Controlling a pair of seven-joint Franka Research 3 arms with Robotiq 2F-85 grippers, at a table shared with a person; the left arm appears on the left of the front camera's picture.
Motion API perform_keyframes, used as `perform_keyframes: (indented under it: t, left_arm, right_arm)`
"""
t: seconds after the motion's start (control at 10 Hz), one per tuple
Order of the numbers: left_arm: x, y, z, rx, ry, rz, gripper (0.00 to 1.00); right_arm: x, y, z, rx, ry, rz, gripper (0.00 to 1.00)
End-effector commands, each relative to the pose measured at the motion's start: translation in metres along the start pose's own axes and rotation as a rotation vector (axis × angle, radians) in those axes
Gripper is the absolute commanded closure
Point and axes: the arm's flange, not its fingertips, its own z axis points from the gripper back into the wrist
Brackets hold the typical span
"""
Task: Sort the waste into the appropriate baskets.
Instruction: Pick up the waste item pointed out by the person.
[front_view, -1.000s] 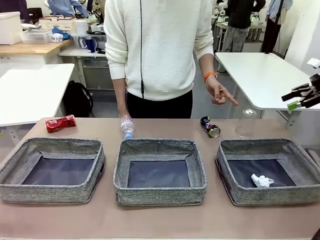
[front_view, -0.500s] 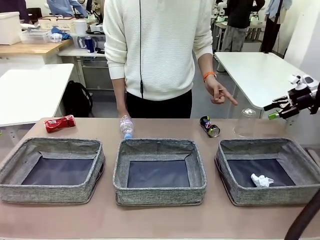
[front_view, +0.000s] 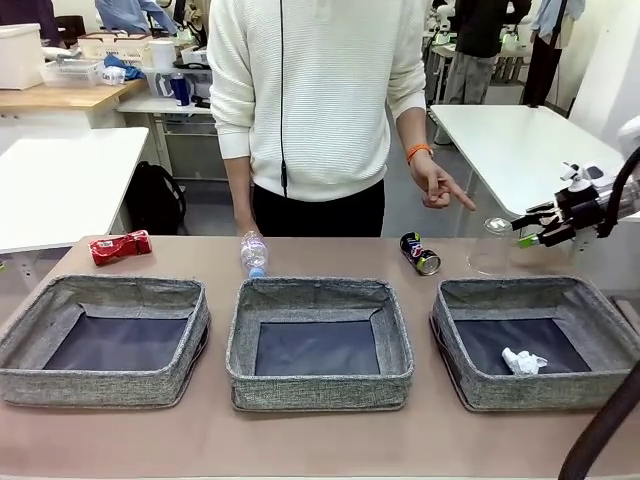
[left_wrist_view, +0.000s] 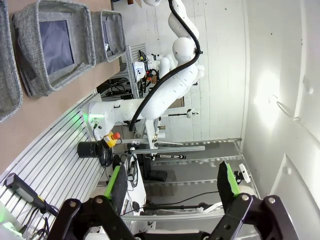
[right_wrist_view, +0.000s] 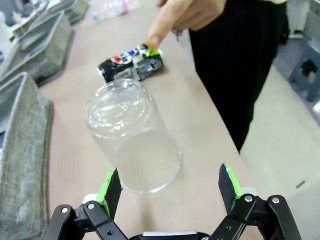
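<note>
Sorting day at the lab: the right tool (front_view: 524, 231) hangs just beside a clear cup (front_view: 492, 246) at the far right of the surface (front_view: 320, 440), jaws spread wide and holding nothing. From its wrist camera the green pads (right_wrist_view: 112, 190) flank the cup without touching, a stance that looks set for a sideways grab. The cup, thin see-through plastic, seems to stand mouth down and would likely flex under a hard squeeze. Across the surface a person's hand (front_view: 440, 188) points a finger toward the cup near the dark can (front_view: 420, 253) lying on its side, apparently flagging an item. The rest of the waste lies along the far edge, behind the bins: a small bottle (front_view: 254, 252) with a blue cap behind the middle basket (front_view: 320, 385), and a crumpled-looking red can (front_view: 121, 246) behind the left basket (front_view: 100, 385). A white paper wad (front_view: 523, 361) lies on the dark bottom of the right basket (front_view: 540, 398) — the one piece sorted so far, by the look of it. The three grey baskets sit in a row on the robot's side, tops open, probably so either arm can drop into them. The left tool (left_wrist_view: 173, 177) is off the surface, jaws wide with nothing between them, aimed at the lab wall — seemingly parked out of the way.
</note>
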Motion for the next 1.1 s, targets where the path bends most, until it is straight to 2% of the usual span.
perform_keyframes:
  t: [0.0,0.4,1.0]
  left_arm:
    - [-0.001,-0.002,0.0,-0.011,0.0,-0.014,0.07]
    - [-0.001,-0.002,0.0,-0.011,0.0,-0.014,0.07]
    - [-0.001,-0.002,0.0,-0.011,0.0,-0.014,0.07]
  right_arm:
    - [0.001,-0.004,-0.018,0.055,0.026,0.042,0.0]
    - [0.004,0.009,-0.057,0.211,0.044,0.064,0.0]
    - [0.006,0.02,-0.074,0.264,-0.019,0.077,0.0]
